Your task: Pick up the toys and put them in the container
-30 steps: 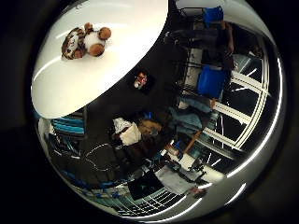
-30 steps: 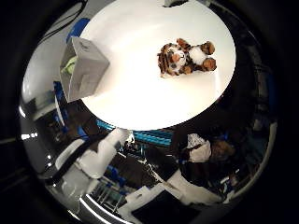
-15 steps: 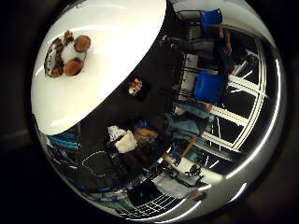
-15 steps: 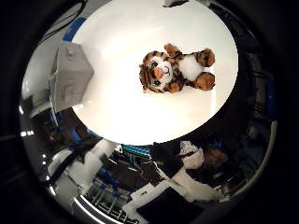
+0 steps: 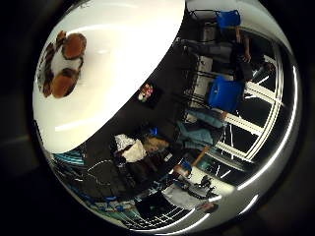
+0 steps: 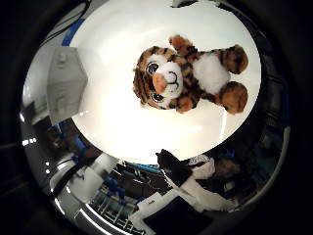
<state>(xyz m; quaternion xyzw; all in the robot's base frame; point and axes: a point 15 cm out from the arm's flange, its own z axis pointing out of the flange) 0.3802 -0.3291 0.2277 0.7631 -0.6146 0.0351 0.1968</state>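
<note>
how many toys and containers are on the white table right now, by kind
plush tiger toy: 1, lying on its back on the white table
grey container: 1, standing on the table apart from the tiger
total: 2

A small dark sliver of the robot hand (image 6: 190,3) at the view's rim.

A striped orange-and-black plush tiger (image 6: 188,73) with white belly and muzzle is laid on its back on the white round table (image 6: 146,132). A grey box-shaped container (image 6: 66,83) is set well apart, at the tiger's nine o'clock.
</note>
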